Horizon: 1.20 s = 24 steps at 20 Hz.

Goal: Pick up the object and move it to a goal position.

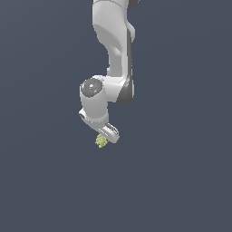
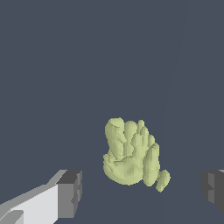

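Note:
The object [image 2: 131, 155] is a small lumpy yellow-green thing with a knobbly surface. In the wrist view it lies between my two grey fingertips [image 2: 70, 192], with a gap on each side, so neither pad touches it. My gripper [image 2: 142, 190] is open around it. In the exterior view the object [image 1: 101, 141] shows just below the white hand, and the gripper [image 1: 107, 136] hangs right over it. The fingers themselves are mostly hidden by the hand there.
The white arm [image 1: 113, 50] comes down from the top of the exterior view. Around it is only a plain dark grey-blue surface [image 1: 181, 181] with no other objects or edges in sight.

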### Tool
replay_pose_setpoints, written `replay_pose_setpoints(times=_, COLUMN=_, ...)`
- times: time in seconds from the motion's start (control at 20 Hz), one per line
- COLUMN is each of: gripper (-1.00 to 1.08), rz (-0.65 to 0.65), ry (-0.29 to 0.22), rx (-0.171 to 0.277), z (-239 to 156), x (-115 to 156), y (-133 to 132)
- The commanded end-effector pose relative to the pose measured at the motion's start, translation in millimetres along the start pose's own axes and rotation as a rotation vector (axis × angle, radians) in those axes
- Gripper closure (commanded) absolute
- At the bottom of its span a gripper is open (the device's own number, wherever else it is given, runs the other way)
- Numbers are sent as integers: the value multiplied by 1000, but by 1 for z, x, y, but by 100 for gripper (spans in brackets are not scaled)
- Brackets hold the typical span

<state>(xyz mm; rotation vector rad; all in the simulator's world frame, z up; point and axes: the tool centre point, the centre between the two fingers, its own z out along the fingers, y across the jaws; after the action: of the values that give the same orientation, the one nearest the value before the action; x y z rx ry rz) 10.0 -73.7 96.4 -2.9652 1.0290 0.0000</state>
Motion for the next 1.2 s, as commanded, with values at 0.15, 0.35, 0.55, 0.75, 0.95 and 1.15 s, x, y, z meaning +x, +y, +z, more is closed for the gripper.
replay_pose_setpoints(times=0.15, gripper=-92, rz=44, ry=1, rx=-3, z=5, x=4, y=5)
replay_pose_setpoints(times=0.35, gripper=-92, rz=40, ry=1, rx=-3, z=6, x=3, y=5)
replay_pose_setpoints(times=0.55, gripper=-92, rz=41, ry=1, rx=-3, z=18, x=3, y=5)
replay_pose_setpoints(times=0.75, gripper=-92, rz=44, ry=1, rx=-3, z=40, x=3, y=6)
replay_pose_setpoints(times=0.95, gripper=-92, rz=45, ry=1, rx=-3, z=53, x=3, y=6)
replay_pose_setpoints(times=1.15, gripper=108, rz=45, ry=1, rx=-3, z=55, x=4, y=5)
